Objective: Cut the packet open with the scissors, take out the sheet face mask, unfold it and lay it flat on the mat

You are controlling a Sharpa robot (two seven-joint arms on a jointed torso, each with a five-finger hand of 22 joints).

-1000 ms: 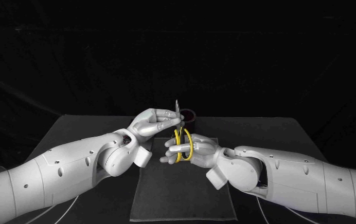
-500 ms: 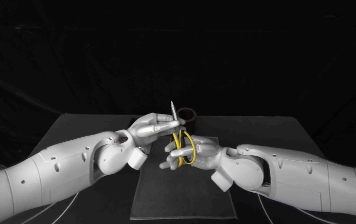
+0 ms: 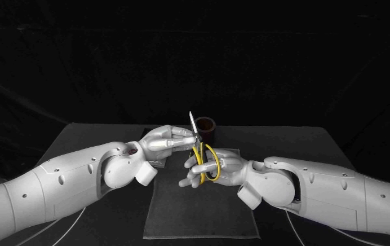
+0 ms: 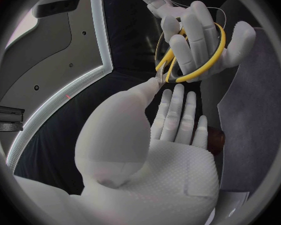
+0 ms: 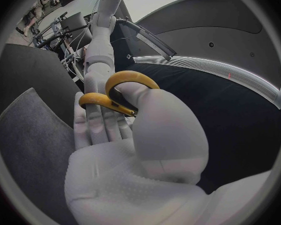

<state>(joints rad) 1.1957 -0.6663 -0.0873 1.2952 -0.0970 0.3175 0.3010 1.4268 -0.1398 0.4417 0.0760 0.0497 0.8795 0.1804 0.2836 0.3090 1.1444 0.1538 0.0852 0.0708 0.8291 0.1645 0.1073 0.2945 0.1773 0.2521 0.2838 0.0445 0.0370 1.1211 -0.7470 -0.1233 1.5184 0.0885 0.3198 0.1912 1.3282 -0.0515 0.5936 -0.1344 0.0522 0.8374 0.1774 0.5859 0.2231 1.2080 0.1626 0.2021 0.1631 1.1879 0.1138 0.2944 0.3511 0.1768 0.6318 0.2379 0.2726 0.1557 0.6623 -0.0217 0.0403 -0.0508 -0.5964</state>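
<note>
Seat the right hand (image 3: 213, 168) fully into the yellow loops of the scissors (image 3: 196, 147) before easing off the left hand (image 3: 167, 141). Right fingers (image 3: 193, 174) through the loops; left pinching near the pivot, blades upright. Below both, the mat (image 3: 200, 212) on the desk (image 3: 284, 141).

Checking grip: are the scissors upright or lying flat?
Upright: the scissors point up, their yellow handles below in the right hand.

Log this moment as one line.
scissors: blades up, over mat | left hand: pinches them near the blades | right hand: fingers through yellow handle loops
</note>
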